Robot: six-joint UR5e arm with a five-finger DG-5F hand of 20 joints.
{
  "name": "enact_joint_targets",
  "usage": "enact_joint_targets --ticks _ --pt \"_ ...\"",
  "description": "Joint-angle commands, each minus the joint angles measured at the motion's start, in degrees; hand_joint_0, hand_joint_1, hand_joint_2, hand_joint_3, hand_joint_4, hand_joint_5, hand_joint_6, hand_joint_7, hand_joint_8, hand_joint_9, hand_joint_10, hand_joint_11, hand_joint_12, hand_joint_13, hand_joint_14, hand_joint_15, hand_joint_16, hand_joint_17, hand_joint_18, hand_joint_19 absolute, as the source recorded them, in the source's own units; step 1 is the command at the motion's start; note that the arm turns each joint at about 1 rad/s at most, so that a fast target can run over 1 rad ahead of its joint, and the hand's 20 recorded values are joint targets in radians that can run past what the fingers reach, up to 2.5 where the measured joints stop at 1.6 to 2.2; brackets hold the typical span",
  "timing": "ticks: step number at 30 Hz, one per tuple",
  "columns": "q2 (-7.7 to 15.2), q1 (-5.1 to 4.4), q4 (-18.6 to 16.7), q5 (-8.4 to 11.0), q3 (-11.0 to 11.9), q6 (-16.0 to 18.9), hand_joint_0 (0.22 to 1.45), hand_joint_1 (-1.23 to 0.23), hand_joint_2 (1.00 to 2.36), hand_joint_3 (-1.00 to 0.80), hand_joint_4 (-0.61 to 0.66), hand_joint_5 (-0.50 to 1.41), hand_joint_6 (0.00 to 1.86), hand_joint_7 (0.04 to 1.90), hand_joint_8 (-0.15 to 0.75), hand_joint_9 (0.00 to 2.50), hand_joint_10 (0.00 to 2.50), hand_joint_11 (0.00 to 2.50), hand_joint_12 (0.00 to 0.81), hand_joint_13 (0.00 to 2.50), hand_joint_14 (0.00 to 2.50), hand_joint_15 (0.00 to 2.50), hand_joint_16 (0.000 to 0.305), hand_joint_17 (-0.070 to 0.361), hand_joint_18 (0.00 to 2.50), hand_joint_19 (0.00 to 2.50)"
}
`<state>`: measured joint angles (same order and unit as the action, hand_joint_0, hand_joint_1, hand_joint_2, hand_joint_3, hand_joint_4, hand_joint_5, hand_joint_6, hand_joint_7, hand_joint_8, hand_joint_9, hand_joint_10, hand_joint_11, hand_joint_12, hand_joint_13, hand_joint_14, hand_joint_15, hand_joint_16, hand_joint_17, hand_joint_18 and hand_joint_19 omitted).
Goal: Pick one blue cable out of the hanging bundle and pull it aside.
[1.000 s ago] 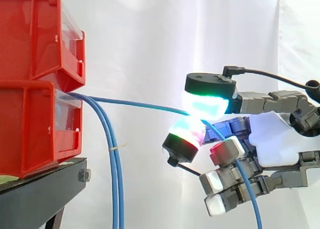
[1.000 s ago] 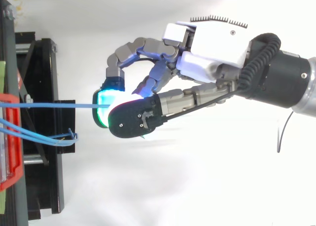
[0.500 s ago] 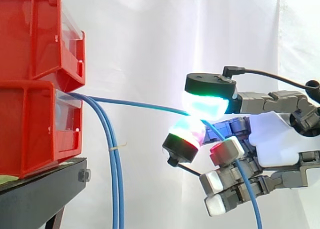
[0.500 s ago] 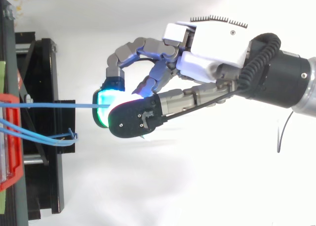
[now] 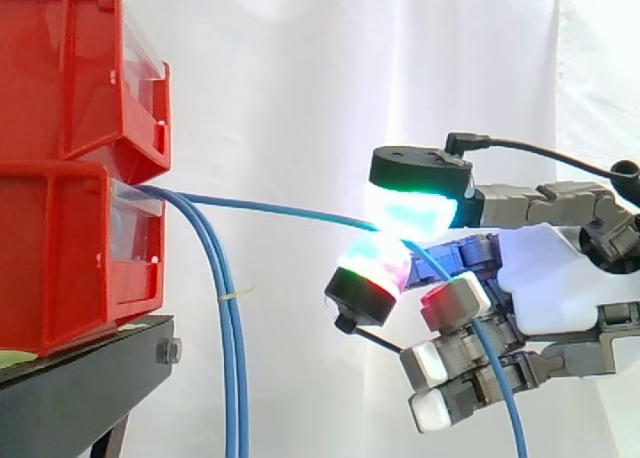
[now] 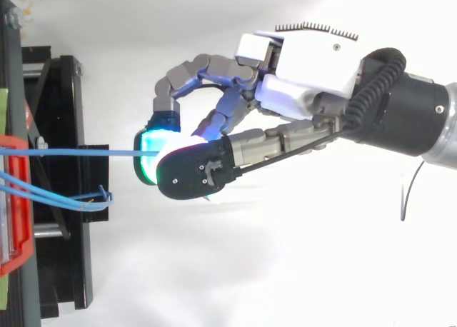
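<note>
One blue cable (image 5: 270, 210) runs nearly level from the lower red bin (image 5: 70, 258) out to my hand (image 5: 550, 278), well right of the bins. My hand is shut on this cable, pinching it between a cyan-green glowing pad (image 5: 412, 210) above and a red-pink glowing pad (image 5: 372, 263) below. Past the pinch the cable drops down and right across the curled lower fingers (image 5: 450, 363). The rest of the blue bundle (image 5: 230, 348) hangs straight down beside the bins. From above, the pulled cable (image 6: 86, 153) stretches left from the hand (image 6: 300, 77).
Two red bins are stacked at the left on a black stand (image 5: 80, 388). A small tie (image 5: 232, 295) wraps the hanging bundle. A white curtain (image 5: 300, 78) backs the scene. Seen from above, the black stand (image 6: 61, 177) sits at the left edge.
</note>
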<state>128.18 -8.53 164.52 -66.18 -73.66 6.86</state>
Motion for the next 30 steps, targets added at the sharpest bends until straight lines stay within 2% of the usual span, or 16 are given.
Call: enact_joint_targets --ticks 1,30 --pt "0.0 0.0 0.0 0.0 0.0 0.0 0.64 -0.81 1.02 0.1 -0.06 -0.12 0.94 1.15 0.381 1.32 0.02 0.85 0.388 1.05 0.02 0.7 0.043 0.096 0.76 0.49" --pt "0.0 0.0 0.0 0.0 0.0 0.0 0.64 -0.81 1.02 0.12 -0.08 -0.11 0.94 1.17 0.391 1.34 0.02 0.84 0.385 1.07 0.02 0.71 0.041 0.091 0.77 0.51"
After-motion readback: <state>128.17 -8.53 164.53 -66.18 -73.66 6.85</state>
